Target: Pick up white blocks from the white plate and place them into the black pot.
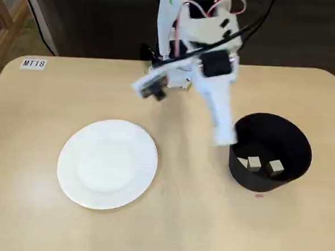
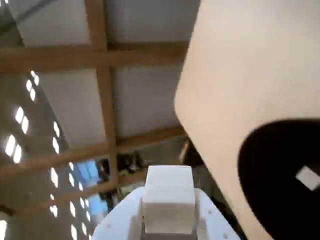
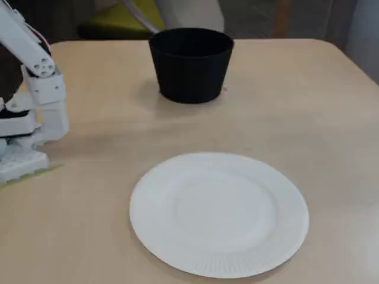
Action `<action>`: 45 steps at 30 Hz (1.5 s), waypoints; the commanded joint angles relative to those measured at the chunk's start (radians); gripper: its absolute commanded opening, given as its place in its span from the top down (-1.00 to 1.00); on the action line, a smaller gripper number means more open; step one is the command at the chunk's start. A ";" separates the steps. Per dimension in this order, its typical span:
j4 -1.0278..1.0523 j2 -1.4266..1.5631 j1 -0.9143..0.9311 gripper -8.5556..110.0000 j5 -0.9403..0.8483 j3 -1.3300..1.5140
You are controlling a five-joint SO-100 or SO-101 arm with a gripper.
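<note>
One plate, one pot, four blocks counted, one arm.

From my station I log the following. White plate (image 1: 107,163): one, round, ribbed rim, lying flat on the table (image 1: 31,208) left of the pot in a fixed view; I see no cubes on it in both fixed views. Black pot (image 1: 270,153): one, upright, well apart from the plate. White blocks: I count three inside the pot in that fixed view, one at the left wall (image 1: 242,162), one beside it (image 1: 254,162), one further right (image 1: 276,167); the wrist view shows only one pale block (image 2: 307,177) in the dark opening. Gripper (image 1: 225,135): one, hanging just left of the pot rim, holding a white block; its jaws are closed on it. Label "MT18" (image 1: 33,64): one, at the table's far left corner.
</note>
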 commanded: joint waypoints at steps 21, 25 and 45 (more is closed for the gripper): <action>-0.227 0.106 -0.147 0.90 -0.147 0.360; -0.291 0.063 -0.064 0.90 -0.114 0.357; 0.086 0.081 0.055 0.90 -0.193 0.097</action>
